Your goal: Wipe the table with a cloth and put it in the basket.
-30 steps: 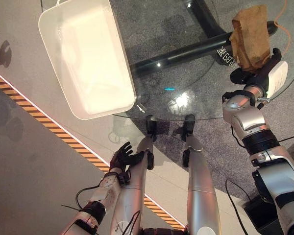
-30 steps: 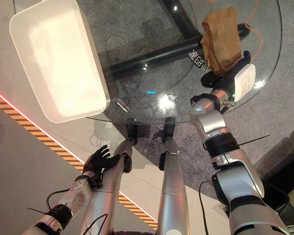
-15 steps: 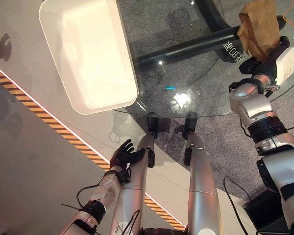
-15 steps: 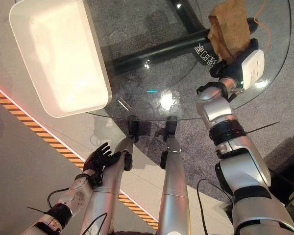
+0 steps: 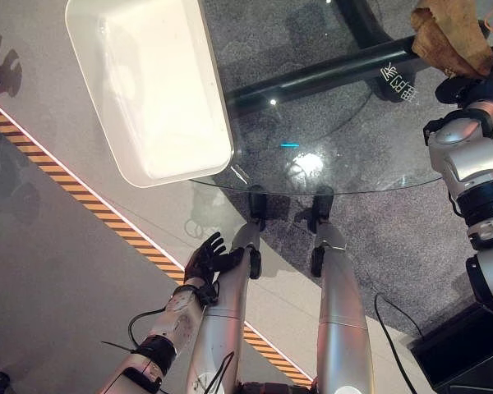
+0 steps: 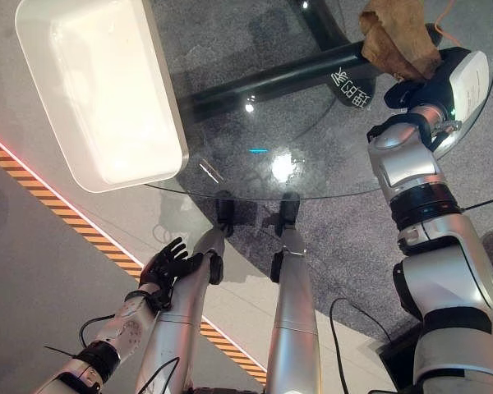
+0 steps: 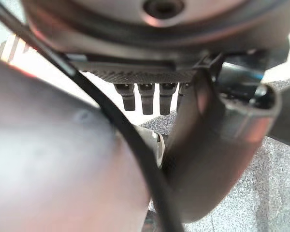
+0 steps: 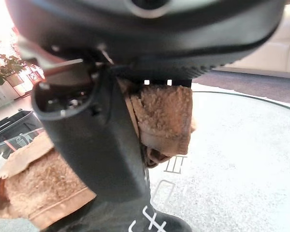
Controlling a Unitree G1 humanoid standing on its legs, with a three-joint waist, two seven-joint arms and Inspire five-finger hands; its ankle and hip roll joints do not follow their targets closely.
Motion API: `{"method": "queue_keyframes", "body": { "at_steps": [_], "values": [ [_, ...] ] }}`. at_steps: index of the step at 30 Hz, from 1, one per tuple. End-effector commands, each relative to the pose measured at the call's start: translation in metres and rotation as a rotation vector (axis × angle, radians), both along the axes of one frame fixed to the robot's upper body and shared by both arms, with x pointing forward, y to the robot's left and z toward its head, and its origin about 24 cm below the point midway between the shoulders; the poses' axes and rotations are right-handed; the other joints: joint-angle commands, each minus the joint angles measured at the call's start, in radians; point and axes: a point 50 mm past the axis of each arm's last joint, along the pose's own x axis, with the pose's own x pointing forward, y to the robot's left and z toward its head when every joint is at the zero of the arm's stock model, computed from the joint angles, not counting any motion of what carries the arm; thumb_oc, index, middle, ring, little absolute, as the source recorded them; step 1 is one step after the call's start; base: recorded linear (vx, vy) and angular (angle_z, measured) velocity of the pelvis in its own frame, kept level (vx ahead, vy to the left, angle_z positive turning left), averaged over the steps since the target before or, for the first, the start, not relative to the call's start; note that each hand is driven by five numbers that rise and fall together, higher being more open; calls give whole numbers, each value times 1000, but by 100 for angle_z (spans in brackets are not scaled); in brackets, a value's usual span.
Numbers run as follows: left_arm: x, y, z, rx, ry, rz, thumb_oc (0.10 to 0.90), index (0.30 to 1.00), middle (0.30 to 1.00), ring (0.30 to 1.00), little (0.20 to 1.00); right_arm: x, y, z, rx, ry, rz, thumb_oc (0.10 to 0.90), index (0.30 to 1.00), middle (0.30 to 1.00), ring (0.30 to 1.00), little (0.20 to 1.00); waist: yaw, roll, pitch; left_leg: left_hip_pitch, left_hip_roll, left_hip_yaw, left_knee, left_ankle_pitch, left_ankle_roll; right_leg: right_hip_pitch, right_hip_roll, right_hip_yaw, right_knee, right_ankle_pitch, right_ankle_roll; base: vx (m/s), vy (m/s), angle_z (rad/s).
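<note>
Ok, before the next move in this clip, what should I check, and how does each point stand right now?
1. Cloth held: ok. The brown cloth is bunched in the right hand, whose thumb and fingers curl round it.
2. Cloth touching the glass table: cannot tell from these views.
3. White basket ready: ok. It stands on the table's left part, jutting past the rim, nothing inside.
4. Path from cloth to basket: ok, bare glass between them.
5. Left hand: ok, open, low beside the table, holding nothing.
</note>
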Motion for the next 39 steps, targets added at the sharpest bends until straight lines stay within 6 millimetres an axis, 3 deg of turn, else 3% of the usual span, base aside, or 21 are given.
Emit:
{"method": "queue_keyframes", "body": {
  "at_steps": [1,7,16,20,25,33,39],
  "values": [
    [-37,-6,-28,-15,90,-23,800,900,900,900,900,4,12,-7,-64,41,104,100,300,300,300,200,3,81,-16,-15,-45,-76,85,-116,-20,4,47,-37,-30,-10,9,0,0,0],
    [-38,-7,-27,-16,92,-19,800,900,900,900,900,3,30,6,-115,-8,185,100,300,300,300,200,5,78,-16,-17,-50,-81,86,-118,-16,0,50,-33,-27,-9,11,0,0,0],
    [-42,-10,-29,-19,88,-17,800,900,900,900,900,-4,100,20,-302,-60,493,100,300,300,300,200,9,74,-16,-19,-58,-81,87,-120,-11,-5,50,-27,-25,-12,14,7,19,0],
    [-43,-11,-29,-21,84,-24,800,900,900,900,900,-9,135,10,-369,-23,641,100,300,300,300,200,15,74,-16,-18,-62,-80,86,-118,-9,-2,49,-28,-28,-12,13,0,0,0],
    [-44,-13,-30,-22,77,-35,800,900,900,900,900,-13,162,-5,-432,38,752,100,300,300,300,200,21,75,-16,-22,-64,-78,88,-119,-7,-7,45,-30,-26,-12,13,11,15,4],
    [-44,-12,-32,-15,78,-36,800,900,900,900,900,-16,188,-29,-545,152,874,188,375,375,375,288,26,69,-16,-30,-66,-78,91,-118,-6,-13,45,-33,-24,-9,17,9,7,11],
    [-42,-10,-31,-11,74,-36,800,900,900,900,900,-17,194,-42,-583,217,904,226,408,408,408,326,27,65,-16,-32,-65,-78,90,-117,-6,-14,42,-36,-26,-6,20,3,-1,2]
  ]
}}
